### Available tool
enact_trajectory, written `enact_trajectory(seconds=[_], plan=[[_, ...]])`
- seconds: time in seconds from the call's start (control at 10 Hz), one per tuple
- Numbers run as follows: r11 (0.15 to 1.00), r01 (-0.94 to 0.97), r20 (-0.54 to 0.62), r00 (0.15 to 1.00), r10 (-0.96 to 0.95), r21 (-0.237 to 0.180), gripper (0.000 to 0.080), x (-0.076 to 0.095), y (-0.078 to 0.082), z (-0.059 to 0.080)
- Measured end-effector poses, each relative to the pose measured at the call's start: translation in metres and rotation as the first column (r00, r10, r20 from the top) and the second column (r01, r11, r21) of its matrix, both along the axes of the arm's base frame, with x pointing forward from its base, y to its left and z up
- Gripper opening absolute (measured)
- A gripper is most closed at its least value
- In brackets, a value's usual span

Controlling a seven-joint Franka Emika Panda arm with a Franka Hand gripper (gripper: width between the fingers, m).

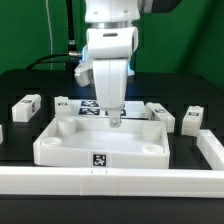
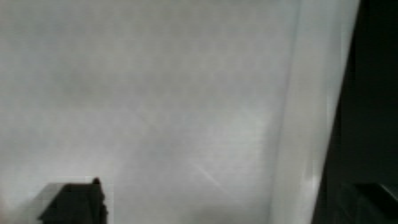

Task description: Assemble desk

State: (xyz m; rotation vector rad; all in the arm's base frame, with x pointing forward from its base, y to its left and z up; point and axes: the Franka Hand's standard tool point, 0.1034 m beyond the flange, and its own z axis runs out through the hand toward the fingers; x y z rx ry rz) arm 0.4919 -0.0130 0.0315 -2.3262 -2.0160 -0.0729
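Note:
The white desk top (image 1: 60, 148) lies in the middle of the table, a rimmed tray with round corner sockets and a tag on its front wall. My gripper (image 1: 116, 120) hangs at the middle of its far rim. In the wrist view the tray's white floor (image 2: 160, 100) fills the frame and its raised rim (image 2: 311, 100) runs along one side. The gripper (image 2: 224, 205) is open, with one dark fingertip (image 2: 71, 205) over the floor and the other outside the rim. Nothing is held. White tagged legs lie at the exterior view's left (image 1: 27, 105) and right (image 1: 160, 114).
Another leg (image 1: 193, 119) lies further to the exterior view's right. The marker board (image 1: 88, 106) lies behind the tray, partly hidden by the arm. A long low white rail (image 1: 110, 181) runs along the front and up the right side.

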Motion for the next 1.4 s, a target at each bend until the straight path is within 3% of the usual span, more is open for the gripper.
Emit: enact_trajectory(seconds=[0.3,0.6,0.7,0.8,0.9,1.0,1.1,1.4], plan=[[1.0,0.013,-0.021,1.0,-0.013,0.004,0.0649,-0.007,-0.002,-0.015],[1.0,0.021,-0.032,0.999,-0.021,0.004,0.0649,-0.011,-0.004,-0.02],[1.0,0.021,-0.032,0.999,-0.021,0.004,0.0535,-0.011,-0.004,-0.02],[1.0,0.021,-0.033,0.999,-0.021,0.004,0.0351,-0.011,-0.004,-0.02],[1.0,0.022,-0.033,0.999,-0.021,0.004,0.0351,-0.011,-0.004,-0.02],[1.0,0.022,-0.033,0.999,-0.021,0.004,0.0177,-0.011,-0.004,-0.02],[1.0,0.022,-0.033,0.999,-0.022,0.004,0.0063,-0.011,-0.004,-0.02],[1.0,0.022,-0.031,0.999,-0.022,0.004,0.0057,-0.011,-0.005,-0.02]])
